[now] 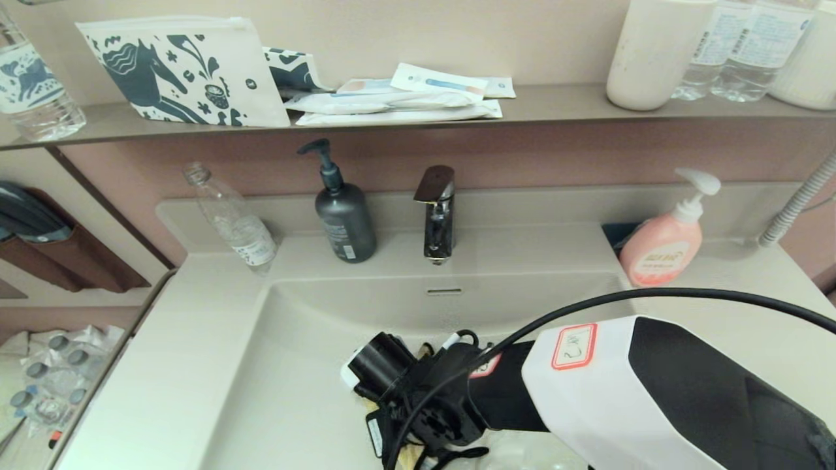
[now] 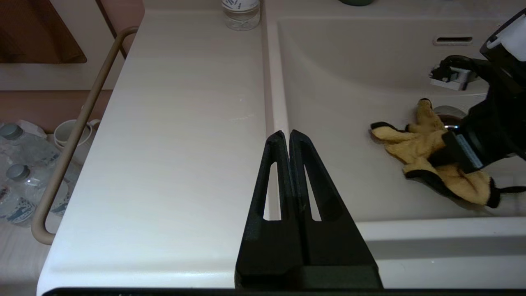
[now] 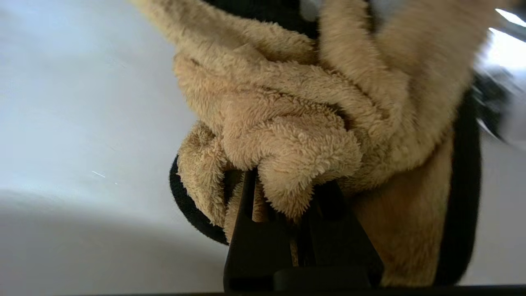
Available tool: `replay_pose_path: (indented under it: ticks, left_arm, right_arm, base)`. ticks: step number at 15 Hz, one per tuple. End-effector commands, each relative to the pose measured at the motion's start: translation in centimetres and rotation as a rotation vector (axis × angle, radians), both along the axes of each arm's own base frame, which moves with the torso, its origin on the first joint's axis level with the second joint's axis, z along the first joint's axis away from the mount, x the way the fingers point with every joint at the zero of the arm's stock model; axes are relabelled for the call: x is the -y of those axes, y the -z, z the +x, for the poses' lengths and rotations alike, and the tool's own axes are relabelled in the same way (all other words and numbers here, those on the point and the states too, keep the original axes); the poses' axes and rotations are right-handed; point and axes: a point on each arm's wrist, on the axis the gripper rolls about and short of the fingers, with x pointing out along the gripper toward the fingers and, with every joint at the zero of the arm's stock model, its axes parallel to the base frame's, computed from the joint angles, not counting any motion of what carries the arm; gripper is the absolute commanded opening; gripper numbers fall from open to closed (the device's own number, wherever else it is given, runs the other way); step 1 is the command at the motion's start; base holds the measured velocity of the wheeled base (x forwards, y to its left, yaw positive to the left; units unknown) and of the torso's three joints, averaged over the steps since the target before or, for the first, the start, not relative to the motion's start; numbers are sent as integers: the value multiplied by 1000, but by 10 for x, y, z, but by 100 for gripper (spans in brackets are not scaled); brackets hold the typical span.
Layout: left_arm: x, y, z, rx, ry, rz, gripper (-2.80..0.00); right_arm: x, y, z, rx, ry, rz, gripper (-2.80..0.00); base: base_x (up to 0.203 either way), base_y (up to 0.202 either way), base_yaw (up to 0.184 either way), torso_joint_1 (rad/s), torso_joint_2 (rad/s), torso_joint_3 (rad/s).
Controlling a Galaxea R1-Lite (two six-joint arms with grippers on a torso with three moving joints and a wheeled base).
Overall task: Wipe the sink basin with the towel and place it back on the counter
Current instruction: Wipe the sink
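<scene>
The right end effector point(image 3: 283, 197) reaches down into the basin point(image 2: 349, 82), clamped on the towel point(image 2: 431, 152) lying crumpled on its floor. The left end effector point(image 2: 286, 137), closed, hovers over the bench point(image 2: 176, 144).

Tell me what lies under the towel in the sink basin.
The towel, clamped in the right tool, lies on the sink basin floor. A sliver of the chrome drain plug shows beside it; the towel and arm hide the rest.

Only one mark reads — a handwritten "2" on the red-bordered sticker point(image 1: 574, 346) on the right arm point(image 1: 653, 391).
</scene>
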Motion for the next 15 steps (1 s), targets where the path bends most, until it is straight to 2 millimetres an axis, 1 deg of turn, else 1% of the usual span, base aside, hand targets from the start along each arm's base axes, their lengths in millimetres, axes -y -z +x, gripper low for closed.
replay_pose_path:
  ticks: [1, 3, 5, 8, 11, 12, 15]
  left_arm:
    - [0, 0, 0, 0, 0, 0, -280]
    - [0, 0, 0, 0, 0, 0, -280]
    - [0, 0, 0, 0, 0, 0, -280]
    - [0, 0, 0, 0, 0, 0, -280]
    - [0, 0, 0, 0, 0, 0, -280]
    - [0, 0, 0, 0, 0, 0, -280]
    - [0, 0, 0, 0, 0, 0, -280]
  right_arm:
    - [20, -12, 2, -2, 46, -67, -280]
    - [38, -4, 6, 11, 103, -175, -280]
    - [63, 1, 15, 36, 177, -263, -280]
    - [94, -1, 39, 72, 291, -318, -280]
    - [122, 6, 62, 108, 399, -390, -280]
    - [126, 7, 67, 118, 421, -396, -280]
    - [126, 12, 89, 225, 487, -295, -280]
  base:
    - [0, 0, 0, 0, 0, 0]
    - [0, 0, 0, 0, 0, 0]
    - [0, 0, 0, 0, 0, 0]
    - [0, 0, 0, 0, 0, 0]
    - [0, 0, 0, 0, 0, 0]
    - [0, 0, 0, 0, 0, 0]
    - [0, 0, 0, 0, 0, 0]
